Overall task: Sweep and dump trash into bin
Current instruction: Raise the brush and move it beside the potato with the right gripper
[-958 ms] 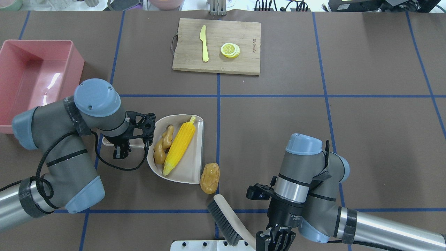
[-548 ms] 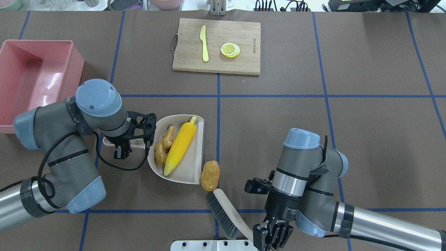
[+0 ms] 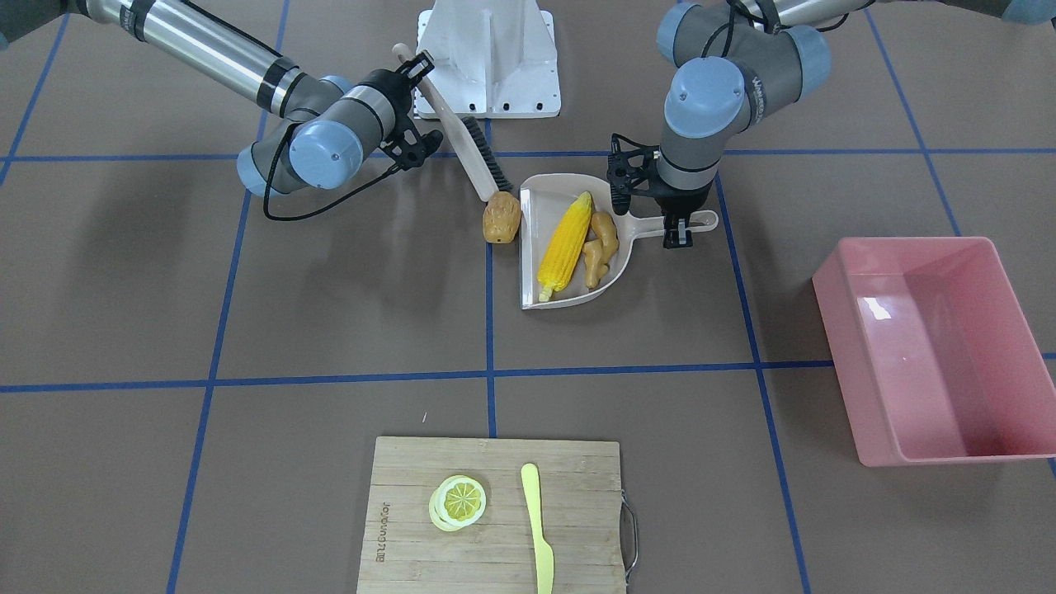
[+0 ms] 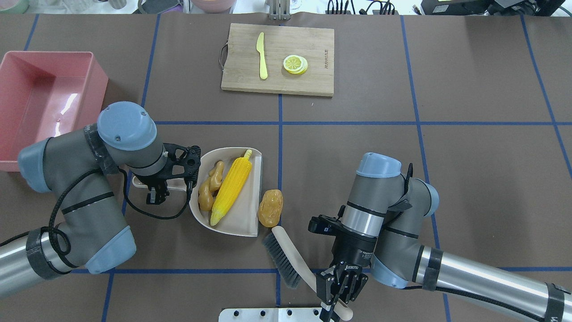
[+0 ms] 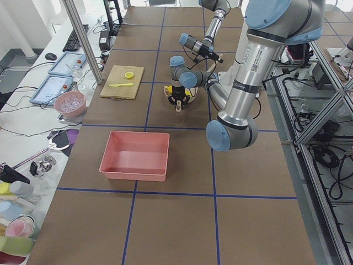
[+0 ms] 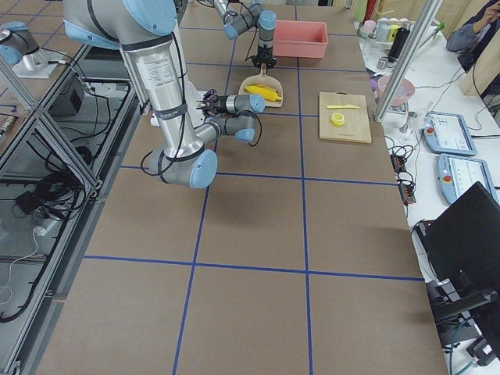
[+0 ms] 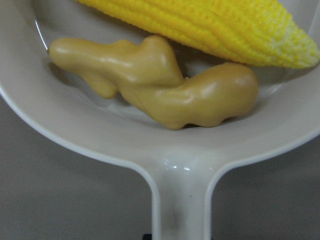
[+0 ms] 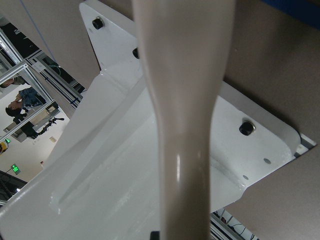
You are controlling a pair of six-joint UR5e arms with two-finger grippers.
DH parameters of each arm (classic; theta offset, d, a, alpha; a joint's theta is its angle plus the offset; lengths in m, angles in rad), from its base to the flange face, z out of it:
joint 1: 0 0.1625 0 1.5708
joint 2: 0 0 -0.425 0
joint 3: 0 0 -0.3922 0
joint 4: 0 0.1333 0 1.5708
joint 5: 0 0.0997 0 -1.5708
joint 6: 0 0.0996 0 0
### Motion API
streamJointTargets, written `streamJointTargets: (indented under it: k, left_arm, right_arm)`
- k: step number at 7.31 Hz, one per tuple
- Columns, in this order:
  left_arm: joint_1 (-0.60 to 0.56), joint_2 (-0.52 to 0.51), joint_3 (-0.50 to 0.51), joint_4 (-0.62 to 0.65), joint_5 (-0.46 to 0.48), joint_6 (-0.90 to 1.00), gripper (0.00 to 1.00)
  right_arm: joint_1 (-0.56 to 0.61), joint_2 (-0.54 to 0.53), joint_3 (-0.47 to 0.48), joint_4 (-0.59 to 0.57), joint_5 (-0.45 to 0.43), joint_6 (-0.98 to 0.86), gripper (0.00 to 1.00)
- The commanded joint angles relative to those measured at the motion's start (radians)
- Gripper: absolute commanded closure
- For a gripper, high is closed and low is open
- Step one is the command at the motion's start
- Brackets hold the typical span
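A beige dustpan (image 4: 250, 201) lies on the table with the yellow corn cob (image 4: 231, 188) and the tan ginger root (image 4: 209, 185) inside. My left gripper (image 4: 154, 190) is shut on the dustpan's handle; the left wrist view shows the ginger (image 7: 160, 82) just past that handle. The brown potato (image 4: 270, 208) rests on the table against the pan's open edge. My right gripper (image 4: 337, 295) is shut on the handle of a brush (image 4: 281, 257), whose head sits right behind the potato. The pink bin (image 4: 27, 112) stands empty at the far left.
A wooden cutting board (image 4: 313, 44) at the table's far side carries a pale yellow knife (image 4: 262, 56) and a lemon slice (image 4: 295, 64). The robot's white base plate (image 4: 268, 315) is just behind the brush handle.
My right gripper has moved the brush forward and left, pushing the potato away from the robot and up against the dustpan's open edge. The left arm and dustpan have stayed put.
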Motion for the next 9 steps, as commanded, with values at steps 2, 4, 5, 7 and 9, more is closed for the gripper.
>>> streamJointTargets:
  k: [2, 4, 5, 7, 9]
  left_arm:
    - [-0.001, 0.001, -0.007, 0.001, 0.0, 0.0, 1.0]
    - [-0.001, 0.001, -0.007, 0.001, 0.0, 0.0, 1.0]
    - [-0.001, 0.001, -0.007, 0.001, 0.0, 0.0, 1.0]
    - [-0.001, 0.001, -0.006, 0.003, 0.0, 0.0, 1.0]
    - [-0.001, 0.0, -0.007, 0.016, 0.0, 0.0, 1.0]
  right_arm:
    - [0.02, 0.032, -0.018, -0.027, 0.004, -0.004, 1.0]
    - [0.038, 0.054, -0.036, -0.03, 0.001, -0.003, 1.0]
    - [0.055, 0.052, -0.036, -0.03, 0.007, -0.003, 1.0]
    - [0.145, 0.03, -0.013, -0.029, 0.067, -0.001, 1.0]
    - [0.231, -0.032, 0.022, -0.029, 0.089, -0.001, 1.0]
